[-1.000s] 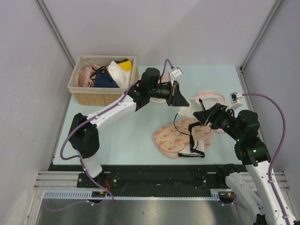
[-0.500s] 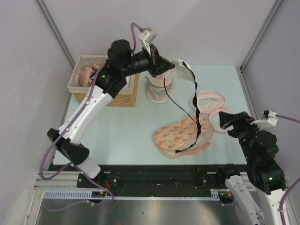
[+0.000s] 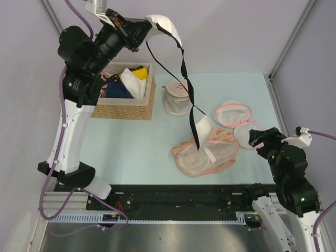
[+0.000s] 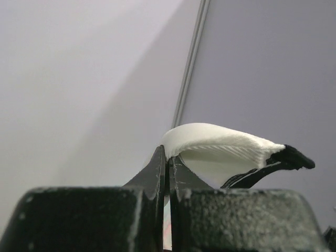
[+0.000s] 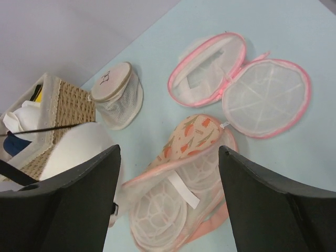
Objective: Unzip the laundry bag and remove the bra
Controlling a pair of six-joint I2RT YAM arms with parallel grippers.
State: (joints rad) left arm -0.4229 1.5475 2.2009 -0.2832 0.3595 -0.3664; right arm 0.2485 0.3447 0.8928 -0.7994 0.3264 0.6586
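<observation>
My left gripper (image 3: 139, 29) is raised high at the back left, shut on one white cup of the bra (image 3: 164, 25). The cup also shows in the left wrist view (image 4: 220, 147), pinched between the jaws of my left gripper (image 4: 169, 157). The bra's black straps (image 3: 186, 79) hang down to its second cup (image 3: 201, 126), which dangles at the far edge of the laundry bag (image 3: 210, 155). I cannot tell if that cup touches the bag. The bag lies open on the table, its mesh inside up (image 5: 197, 134). My right gripper (image 3: 261, 137) (image 5: 169, 149) is wide open and empty, to the right of the bag.
A wicker basket (image 3: 123, 109) with pink, navy and yellow-white garments stands at the back left. A small cylindrical white mesh bag (image 3: 177, 100) stands beside it. A round white mesh bag with a pink rim (image 3: 233, 114) lies open behind the laundry bag.
My left gripper has risen up and to the left with the bra, pulling it off the laundry bag. My right gripper left the bag and drew back to the right.
</observation>
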